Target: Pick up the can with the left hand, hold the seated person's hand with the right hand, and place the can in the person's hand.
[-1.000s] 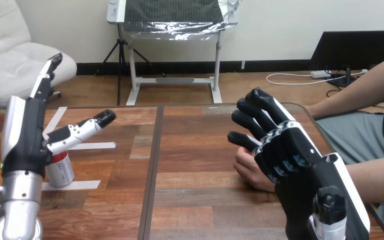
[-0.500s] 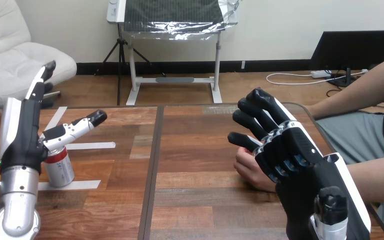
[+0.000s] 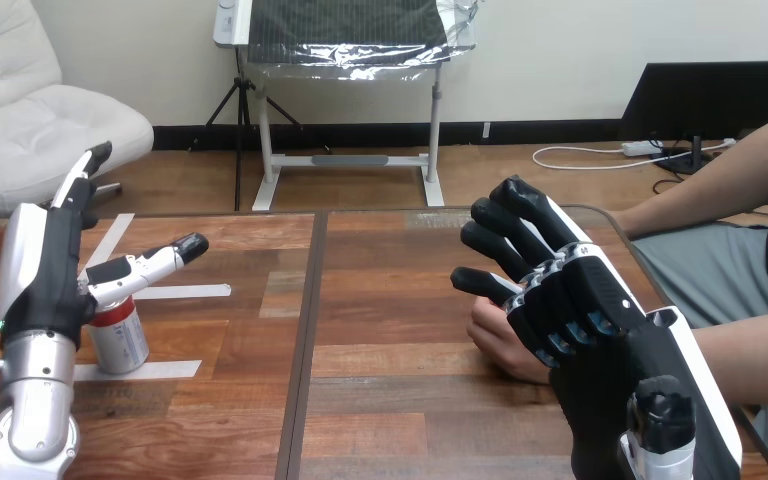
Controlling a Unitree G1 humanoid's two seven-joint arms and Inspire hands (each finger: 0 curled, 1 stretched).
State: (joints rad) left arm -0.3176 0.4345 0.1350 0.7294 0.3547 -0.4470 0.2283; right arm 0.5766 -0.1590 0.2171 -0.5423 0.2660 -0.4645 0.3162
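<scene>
So, the can (image 3: 120, 337) stands upright on the surface (image 3: 390, 300) near its left edge, with white tape strips (image 3: 182, 292) around it. The left robot hand (image 3: 45, 275) sits right at the can, fingers straight and thumb poking out over the top: open, not gripping anything. Over by the right edge, the right robot hand (image 3: 575, 300) is spread open above the person's hand (image 3: 495, 340), which rests on the wood. Can't tell if they touch. A wide stretch of wood lies between can and person.
</scene>
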